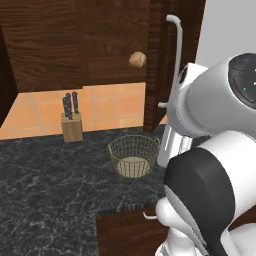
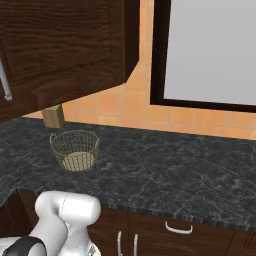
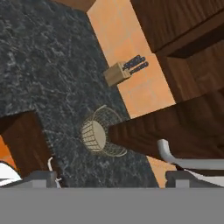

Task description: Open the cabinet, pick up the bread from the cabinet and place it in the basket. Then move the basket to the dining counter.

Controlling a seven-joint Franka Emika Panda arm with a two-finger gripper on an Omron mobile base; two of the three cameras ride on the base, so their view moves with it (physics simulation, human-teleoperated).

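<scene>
A black marbled counter (image 1: 45, 185) runs under an orange-tiled wall, with dark wood wall units above it and low drawers with short silver handles (image 2: 178, 228) along its near edge. The cabinet (image 1: 162, 65) has its door swung out toward the robot, edge-on in the left base view, with its long silver bar handle (image 1: 176, 60) on the near side. The bread (image 1: 137, 59) shows up inside the opened cabinet, against the dark back panel, above and a little far of the basket (image 1: 134, 156). The basket stands upright on the black counter with only its pale base showing through the mesh (nothing in it yet), almost directly under the door's lower edge, which should make for a short drop once the roll is in hand. A wooden knife block (image 1: 72, 125) with 3 dark handles sits to its left against the tiles. In the hand view the gripper (image 3: 111, 177) has its 2 fingers spread wide with nothing between them; the handle bar (image 3: 183, 159) lies just beside the right-hand finger, not clamped. Judging from this, the opening step looks done and the reach for the bread comes next.
</scene>
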